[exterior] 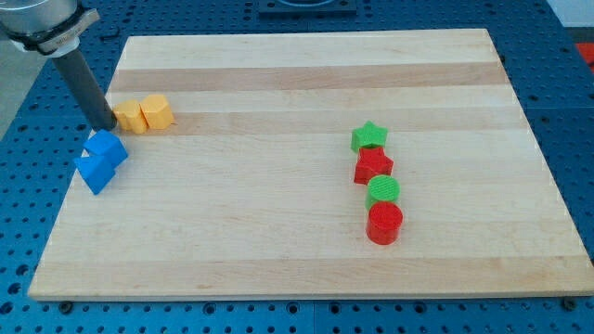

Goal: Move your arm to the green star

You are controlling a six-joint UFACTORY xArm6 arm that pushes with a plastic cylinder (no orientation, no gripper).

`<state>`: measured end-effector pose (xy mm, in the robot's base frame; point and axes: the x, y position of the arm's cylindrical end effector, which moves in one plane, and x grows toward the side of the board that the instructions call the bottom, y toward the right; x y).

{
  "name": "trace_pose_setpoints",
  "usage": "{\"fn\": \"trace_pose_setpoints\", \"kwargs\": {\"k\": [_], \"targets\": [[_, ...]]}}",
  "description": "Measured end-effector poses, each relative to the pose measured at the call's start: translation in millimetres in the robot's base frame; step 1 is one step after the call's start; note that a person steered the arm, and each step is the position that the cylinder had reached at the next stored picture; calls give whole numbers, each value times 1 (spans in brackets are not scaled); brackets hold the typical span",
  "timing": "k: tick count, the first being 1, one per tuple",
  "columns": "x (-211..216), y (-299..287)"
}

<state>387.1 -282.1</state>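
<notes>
The green star [369, 137] lies right of the board's middle, at the top of a short column of blocks. Below it come a red star [373, 167], a green cylinder [383, 191] and a red cylinder [384, 224], each touching or nearly touching its neighbour. My tip [108, 127] is far to the left, near the board's left edge. It stands just left of two yellow blocks [145, 114] and just above two blue blocks [101, 159]. The tip is well apart from the green star.
The wooden board [306, 269] lies on a blue perforated table [28, 111]. The rod slants up to the arm's body at the view's top left corner.
</notes>
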Motion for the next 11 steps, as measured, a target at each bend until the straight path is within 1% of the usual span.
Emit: {"fn": "trace_pose_setpoints", "kwargs": {"k": [1,2,3,4,5,8,9,11], "targets": [[-1,4],[-14,-7],[-39,-14],[-61,8],[-75,47],[-77,215],[-75,266],[-48,379]]}}
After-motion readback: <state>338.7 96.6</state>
